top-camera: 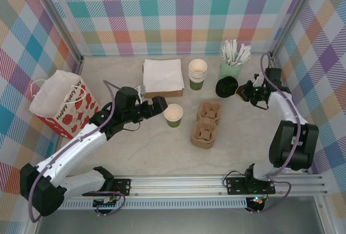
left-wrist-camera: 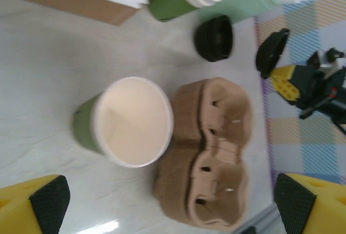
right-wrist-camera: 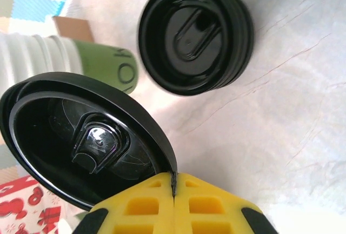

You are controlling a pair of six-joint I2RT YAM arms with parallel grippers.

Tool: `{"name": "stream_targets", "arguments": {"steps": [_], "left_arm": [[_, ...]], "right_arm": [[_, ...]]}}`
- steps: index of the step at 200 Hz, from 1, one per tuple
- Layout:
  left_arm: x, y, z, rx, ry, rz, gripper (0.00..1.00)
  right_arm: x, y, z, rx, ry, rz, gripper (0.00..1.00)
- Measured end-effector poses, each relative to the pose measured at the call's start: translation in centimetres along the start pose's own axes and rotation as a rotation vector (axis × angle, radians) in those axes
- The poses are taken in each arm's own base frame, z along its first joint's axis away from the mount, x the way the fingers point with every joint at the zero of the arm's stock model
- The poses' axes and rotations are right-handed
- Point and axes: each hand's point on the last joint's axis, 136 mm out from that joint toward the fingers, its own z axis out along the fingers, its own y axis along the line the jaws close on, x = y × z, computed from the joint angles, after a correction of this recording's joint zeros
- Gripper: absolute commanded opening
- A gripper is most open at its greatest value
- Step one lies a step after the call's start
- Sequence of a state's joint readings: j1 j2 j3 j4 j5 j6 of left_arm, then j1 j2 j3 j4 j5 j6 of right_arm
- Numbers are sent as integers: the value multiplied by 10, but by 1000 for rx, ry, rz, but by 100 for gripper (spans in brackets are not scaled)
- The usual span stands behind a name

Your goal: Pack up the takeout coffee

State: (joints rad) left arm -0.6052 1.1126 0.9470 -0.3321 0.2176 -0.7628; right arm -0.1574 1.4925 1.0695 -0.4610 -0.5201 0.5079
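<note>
The takeout coffee cup (top-camera: 173,115), small and green with a cream inside, stands open-topped on the table to the left of the brown cup carrier (top-camera: 205,123). My left gripper (top-camera: 162,104) is open, just left of the cup. In the left wrist view the cup (left-wrist-camera: 132,121) lies ahead of the wide-apart fingers (left-wrist-camera: 48,199), with nothing between them. My right gripper (top-camera: 244,92) is shut on the edge of a round black lid (right-wrist-camera: 81,136), held tilted beside the stack of black lids (right-wrist-camera: 194,34) on the table.
A red-and-white paper bag (top-camera: 62,104) stands at the far left. White napkins on a brown box (top-camera: 162,74), a stack of green cups (top-camera: 197,73) and a pale green cup of white sticks (top-camera: 231,64) line the back. Plaid walls enclose the table.
</note>
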Motion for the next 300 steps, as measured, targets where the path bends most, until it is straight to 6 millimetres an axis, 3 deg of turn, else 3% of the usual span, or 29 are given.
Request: {"name": "stream_targets", "arguments": {"steps": [62,108,175,217,271,300], "left_arm": [[-2,-87,43,227,116,80,100],[15,-115,78,272,202,130,100],[33,-120,101,264,257,165,88],[31,-125,100,270,250,183,62],[36,-113,102,206,247,222,29],[36,-106,102,163,234,253,19]], "right_arm": [[44,46,-34,-171,48,-68,0],[85,83,-41,-259,148,-146,0],[129,106,-36,-288,291,-195,0],[144,114,-30,-290,345,-208,0],[144,114,-29,-288,349,-195,0],[143,116,-31,-285,347,-192,12]]}}
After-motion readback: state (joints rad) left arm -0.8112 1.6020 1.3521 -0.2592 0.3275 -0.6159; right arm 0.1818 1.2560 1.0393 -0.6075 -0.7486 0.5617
